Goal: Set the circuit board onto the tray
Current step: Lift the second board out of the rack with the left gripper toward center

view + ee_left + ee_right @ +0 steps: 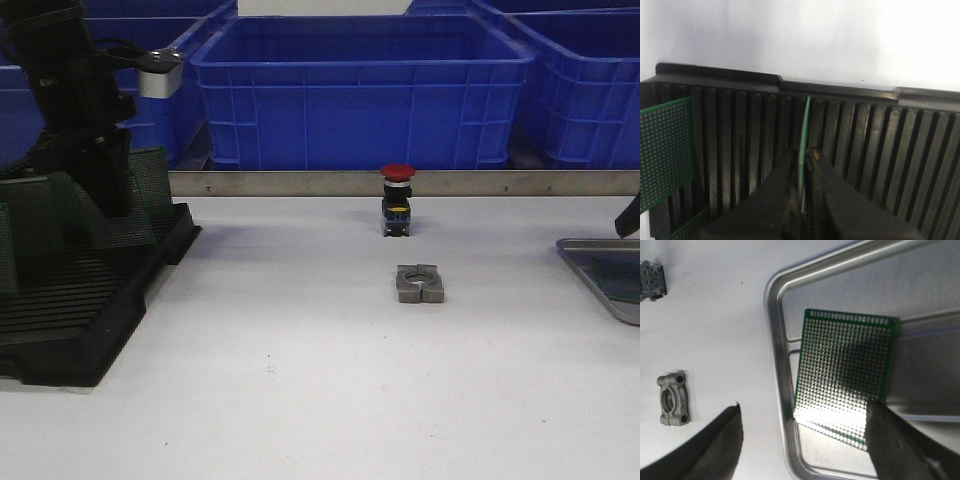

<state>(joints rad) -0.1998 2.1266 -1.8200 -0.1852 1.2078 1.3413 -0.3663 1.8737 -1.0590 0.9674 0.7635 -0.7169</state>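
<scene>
The left gripper (pixel 801 187) is pinched onto the edge of a thin green circuit board (pixel 804 145) that stands upright in a slot of the black slotted rack (pixel 875 145), near the rack's middle; another green board (pixel 665 147) stands a few slots away. Over on the right, the right gripper (pixel 805 440) hangs with its fingers spread apart above the grey tray (pixel 777 370), where a second circuit board (pixel 845 385) lies flat against the rim between the fingers, touched by neither.
</scene>
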